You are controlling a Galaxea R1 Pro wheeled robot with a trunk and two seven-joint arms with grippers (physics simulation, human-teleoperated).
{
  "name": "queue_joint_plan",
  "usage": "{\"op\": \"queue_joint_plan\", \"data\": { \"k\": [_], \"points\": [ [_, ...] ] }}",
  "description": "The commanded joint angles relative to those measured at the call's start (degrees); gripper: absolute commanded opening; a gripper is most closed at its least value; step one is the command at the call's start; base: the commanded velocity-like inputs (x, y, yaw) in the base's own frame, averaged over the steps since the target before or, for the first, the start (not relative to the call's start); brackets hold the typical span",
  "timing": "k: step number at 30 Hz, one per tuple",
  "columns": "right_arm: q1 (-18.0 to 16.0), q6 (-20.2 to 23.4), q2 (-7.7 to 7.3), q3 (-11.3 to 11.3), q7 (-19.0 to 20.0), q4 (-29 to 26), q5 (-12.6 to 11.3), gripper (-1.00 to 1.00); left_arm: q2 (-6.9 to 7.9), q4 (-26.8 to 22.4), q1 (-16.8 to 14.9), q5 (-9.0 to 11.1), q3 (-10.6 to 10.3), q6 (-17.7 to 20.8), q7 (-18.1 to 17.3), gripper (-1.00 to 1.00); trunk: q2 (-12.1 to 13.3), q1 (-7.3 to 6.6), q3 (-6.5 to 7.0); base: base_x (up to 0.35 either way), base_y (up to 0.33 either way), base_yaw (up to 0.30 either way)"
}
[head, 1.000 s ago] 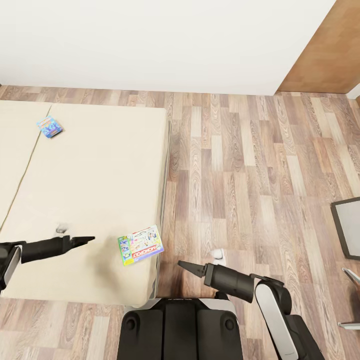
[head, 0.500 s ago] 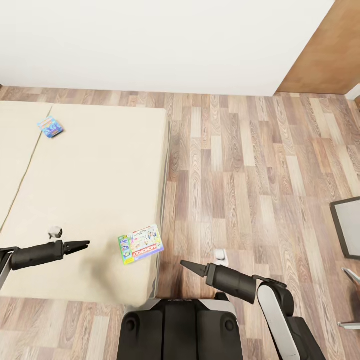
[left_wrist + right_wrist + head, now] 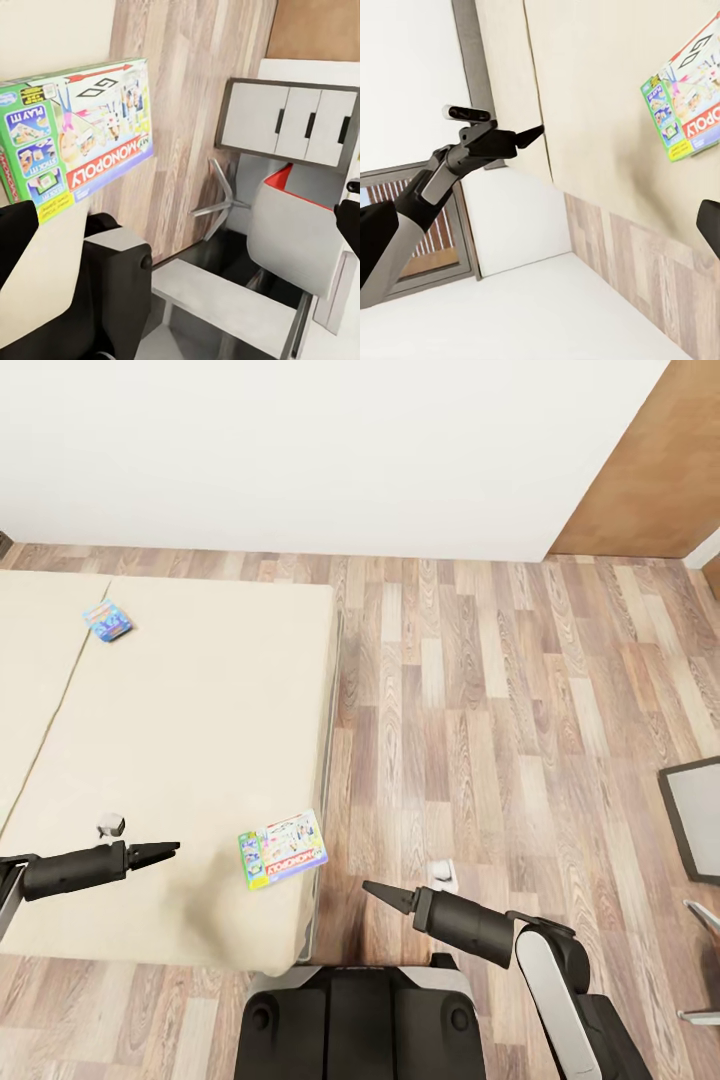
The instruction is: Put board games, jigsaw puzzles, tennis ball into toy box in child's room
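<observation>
Head view: Monopoly box [image 3: 283, 848] lies at bed [image 3: 190, 720] edge; left claw [image 3: 170, 849] and right claw [image 3: 372, 889] both open, empty.

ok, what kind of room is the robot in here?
Most likely a bedroom, probably a child's: a wide bed with two board games lying on it, a Monopoly box near its edge and a blue box farther back, plus wood floor.

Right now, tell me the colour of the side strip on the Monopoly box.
Bright green, on the Monopoly box; clearest in the left wrist view.
</observation>
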Motion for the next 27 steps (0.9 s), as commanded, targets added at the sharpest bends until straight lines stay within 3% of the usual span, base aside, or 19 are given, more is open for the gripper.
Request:
{"op": "queue_joint_plan", "data": {
  "k": [1,11,22,27],
  "points": [
    [-0.02,0.30,0.03,-0.07,0.16,-0.01,0.10,1.00,0.01,0.00,-0.02,-0.05,0.02,0.60,-0.24,1.00,-0.08,0.04,0.04,0.000,0.000,0.000],
    [0.13,-3.51,-0.06,0.01,0.10,0.03,0.10,1.00,-0.07,0.00,0.06,-0.23,-0.06,0.50,-0.11,1.00,-0.08,0.04,0.98,0.000,0.000,0.000],
    [0.15,-4.15,-0.10,-0.10,0.26,0.04,0.05,1.00,-0.45,0.00,0.07,-0.24,-0.09,0.50,0.14,1.00,-0.08,0.04,2.02,0.000,0.000,0.000],
    [0.15,-4.04,-0.91,-0.72,0.37,0.03,-0.02,1.00,-0.70,0.00,0.07,-0.22,-0.07,0.50,2.18,1.00,-0.08,0.04,2.49,0.000,0.000,0.000]
  ]
}}
